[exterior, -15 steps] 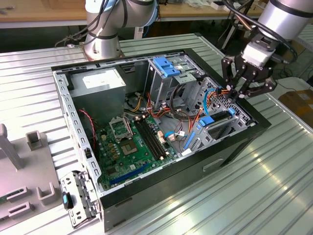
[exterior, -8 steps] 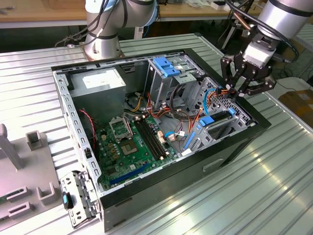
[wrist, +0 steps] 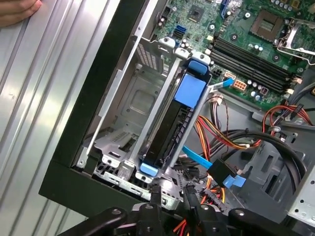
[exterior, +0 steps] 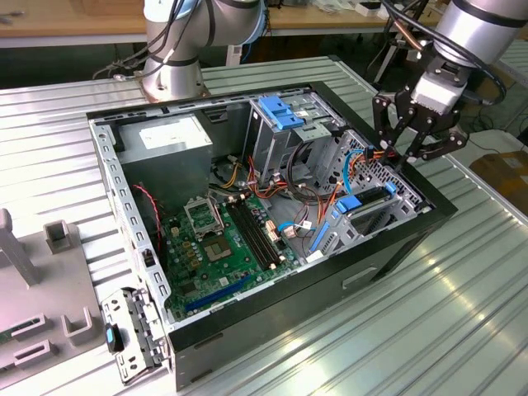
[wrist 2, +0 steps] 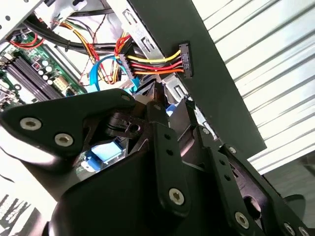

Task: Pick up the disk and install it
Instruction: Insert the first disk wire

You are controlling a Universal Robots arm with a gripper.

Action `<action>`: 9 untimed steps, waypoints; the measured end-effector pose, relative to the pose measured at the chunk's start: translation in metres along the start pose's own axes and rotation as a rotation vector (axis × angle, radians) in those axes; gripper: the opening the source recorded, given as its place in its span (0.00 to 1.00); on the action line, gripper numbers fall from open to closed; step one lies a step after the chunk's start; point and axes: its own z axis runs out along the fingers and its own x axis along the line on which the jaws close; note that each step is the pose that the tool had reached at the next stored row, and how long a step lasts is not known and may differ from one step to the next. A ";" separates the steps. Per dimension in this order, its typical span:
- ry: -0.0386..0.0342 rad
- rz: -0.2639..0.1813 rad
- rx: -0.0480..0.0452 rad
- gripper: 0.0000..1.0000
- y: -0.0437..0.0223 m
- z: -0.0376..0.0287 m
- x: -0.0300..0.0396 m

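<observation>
The tool hangs just above the front drive cage at the end of the open computer case toward the exterior view's right. In the first wrist view, the tool has its black fingertips a little apart with nothing pinched between them, close over the cage's metal rim.

Directly below it the disk stands on edge in a slot of that cage, held between pale metal rails, and its blue frame tab faces the motherboard. In the exterior view the disk shows as a blue tab and a dark strip inside the cage.

Beside the cage runs a bundle of red, yellow and orange cables that ends in a black connector.

Farther into the case lie the power-supply box and a blue bracket on the upper cage. The case rests on a ribbed metal counter, and a person's hand lies on the counter.
</observation>
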 end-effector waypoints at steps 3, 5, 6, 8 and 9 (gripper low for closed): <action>0.0143 -0.039 0.0352 0.32 0.0000 0.0000 0.0000; 0.0176 -0.080 0.0497 0.32 -0.0001 0.0000 -0.0001; 0.0189 -0.090 0.0539 0.32 0.0000 0.0000 -0.0001; 0.0231 -0.120 0.0671 0.32 -0.0001 -0.0001 -0.0001; 0.0238 -0.144 0.0730 0.32 -0.0001 -0.0002 -0.0001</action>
